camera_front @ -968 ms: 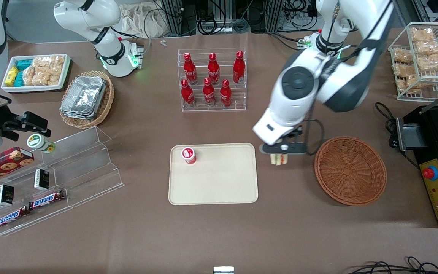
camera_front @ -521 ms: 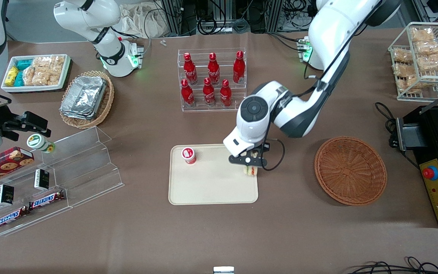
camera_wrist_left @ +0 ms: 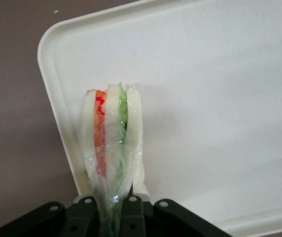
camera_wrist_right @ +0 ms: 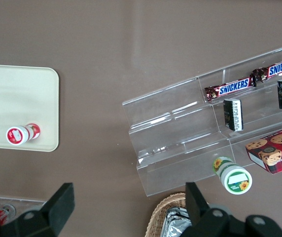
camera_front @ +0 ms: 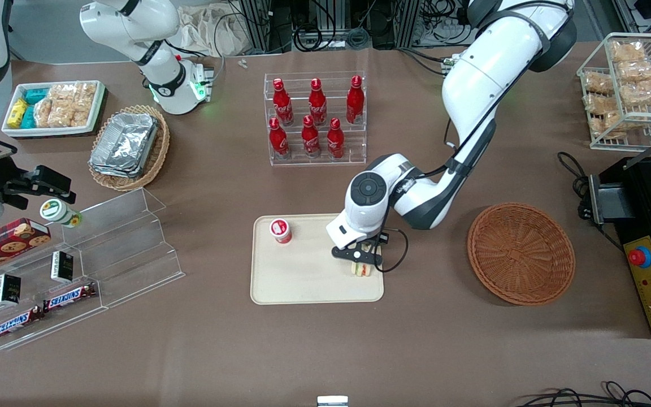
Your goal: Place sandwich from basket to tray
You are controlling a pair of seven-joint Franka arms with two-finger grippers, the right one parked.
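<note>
My gripper (camera_front: 361, 261) (camera_wrist_left: 112, 207) is shut on the sandwich (camera_front: 361, 268) (camera_wrist_left: 112, 140), a wrapped wedge of pale bread with red-orange and green layers. It holds the wedge low over the cream tray (camera_front: 308, 280) (camera_wrist_left: 215, 98), close to the tray's rim at the basket's end; whether the sandwich touches the tray I cannot tell. The reddish-brown wicker basket (camera_front: 520, 253) sits beside the tray toward the working arm's end of the table, with nothing in it.
A small red-and-white cup (camera_front: 281, 230) (camera_wrist_right: 21, 134) stands on the tray near its corner at the parked arm's end. A clear rack of red bottles (camera_front: 315, 117) stands farther from the front camera than the tray. Clear snack shelves (camera_front: 85, 265) lie toward the parked arm's end.
My gripper carried the sandwich from beside the basket, across the tray's rim and over the tray, ending lower and nearer the front camera.
</note>
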